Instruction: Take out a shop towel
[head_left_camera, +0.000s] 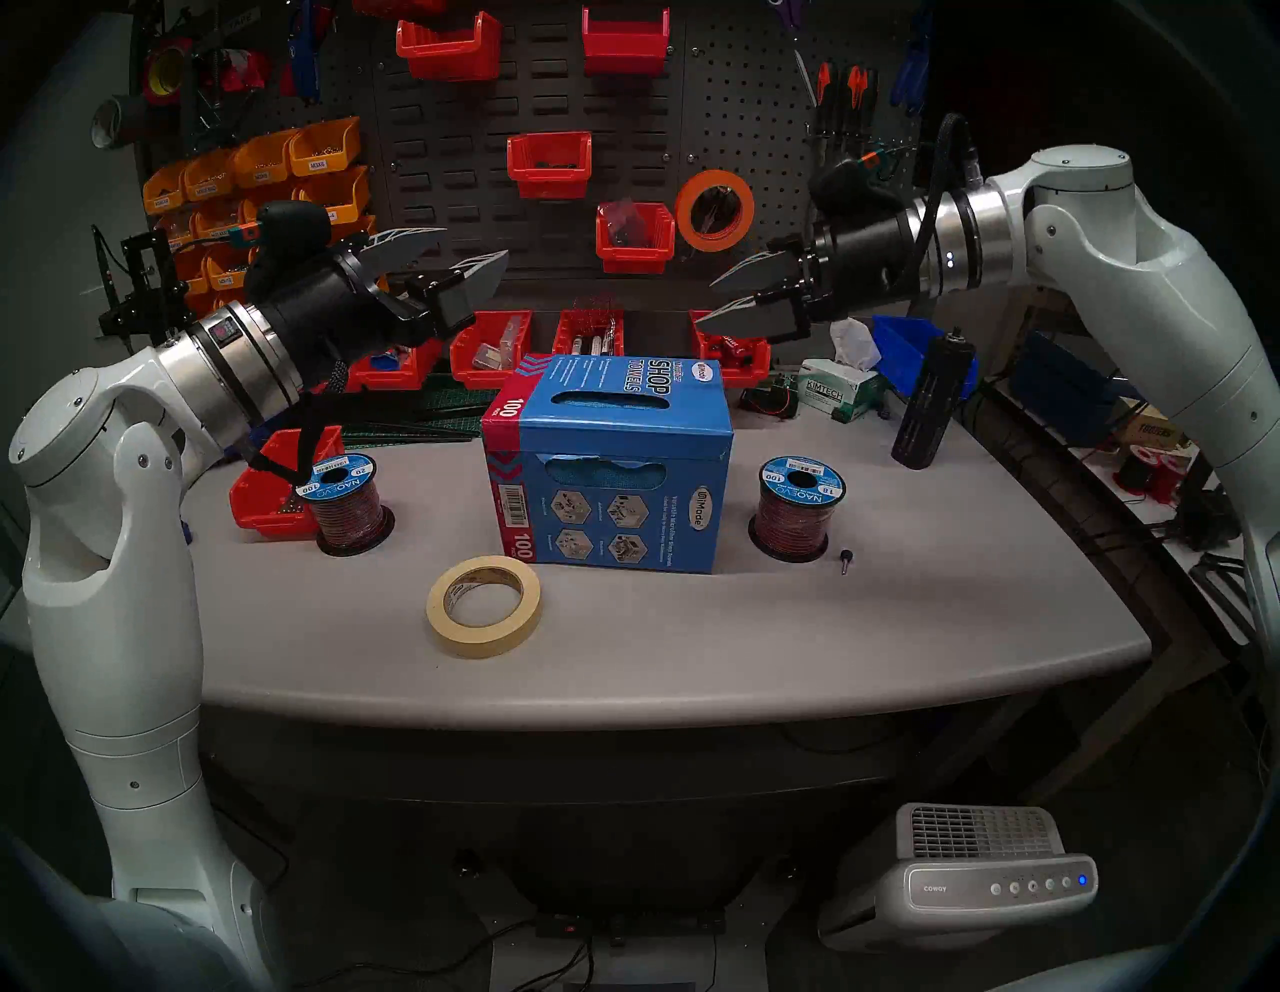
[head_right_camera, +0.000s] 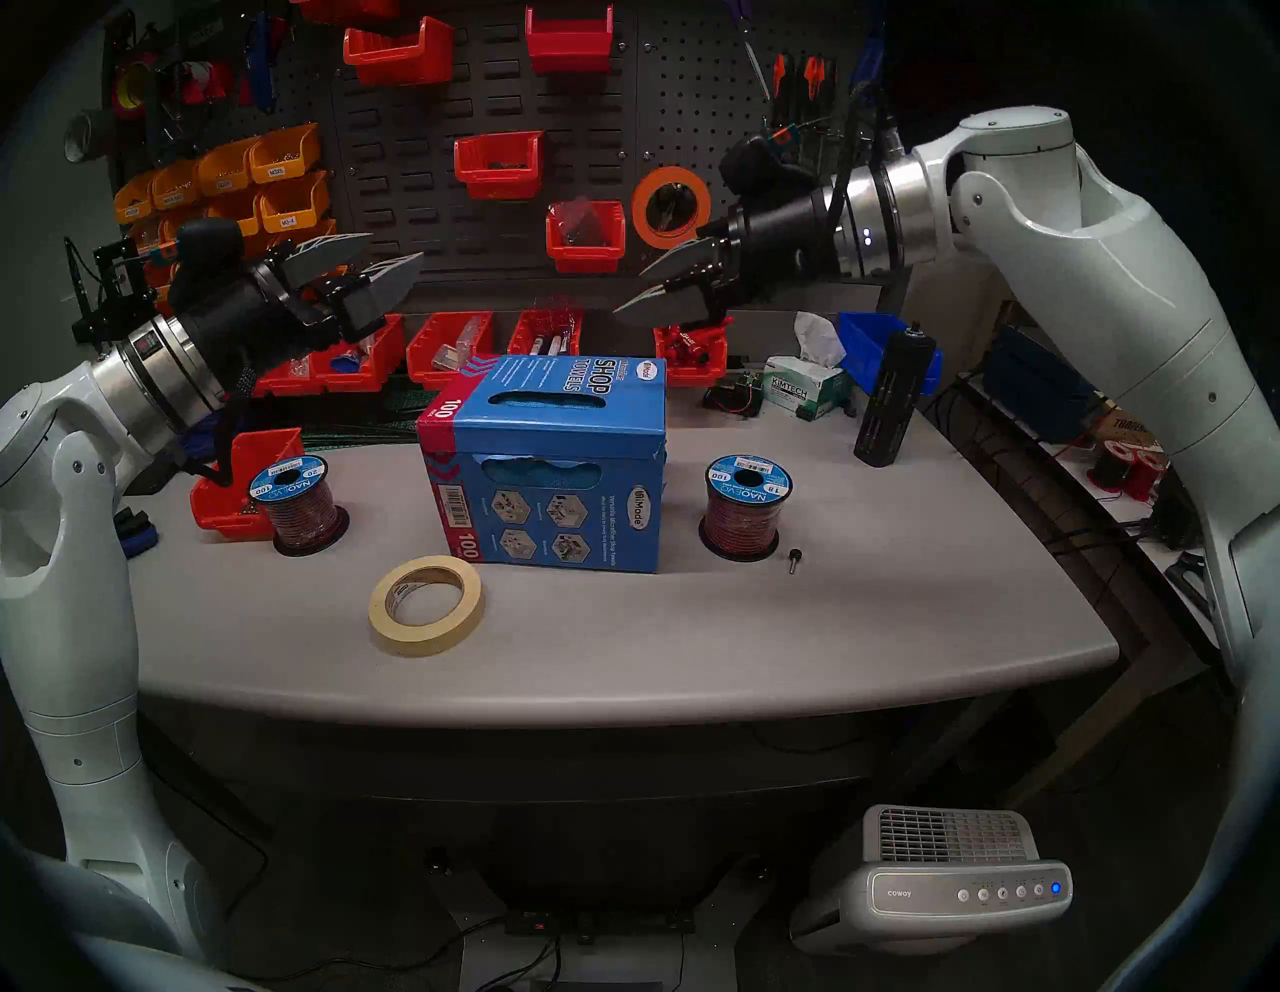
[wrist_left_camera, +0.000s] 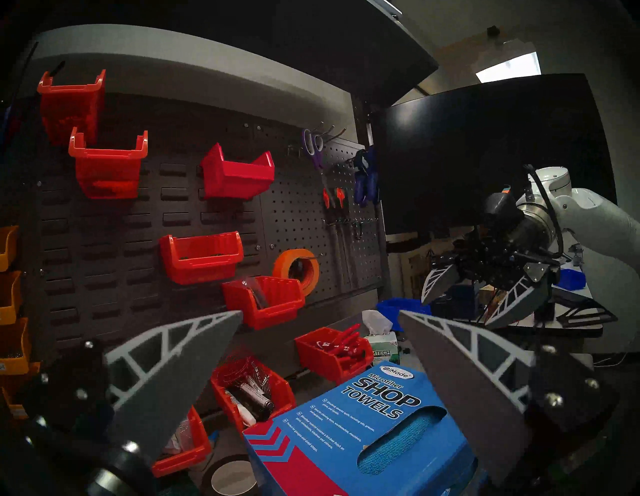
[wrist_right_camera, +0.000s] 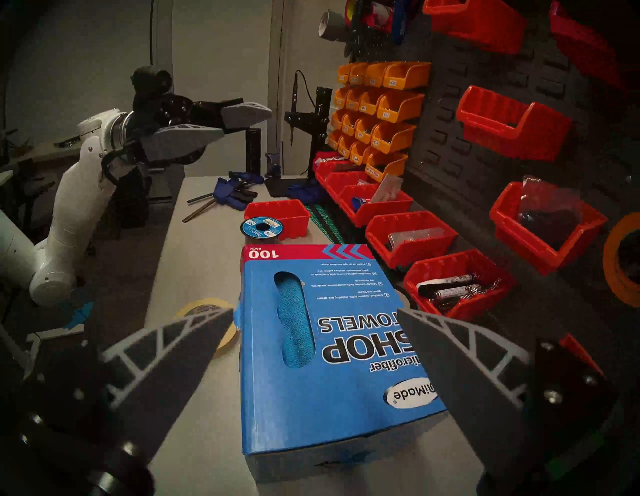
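Grippers, left (head_left_camera: 454, 260) and right (head_left_camera: 720, 299), hang wide open and empty above the blue cardboard carton (head_left_camera: 609, 478); best to pinch the bright blue microfiber shop towel (wrist_right_camera: 296, 318) through the top slot while steadying the carton

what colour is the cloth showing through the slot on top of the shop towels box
Bright blue, a shade lighter than the carton. The shop towel shows best in the right wrist view.

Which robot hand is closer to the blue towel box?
Probably right. The right hand hovers open just above the blue towel box's far right corner; the left hand hovers open, higher and leftward.
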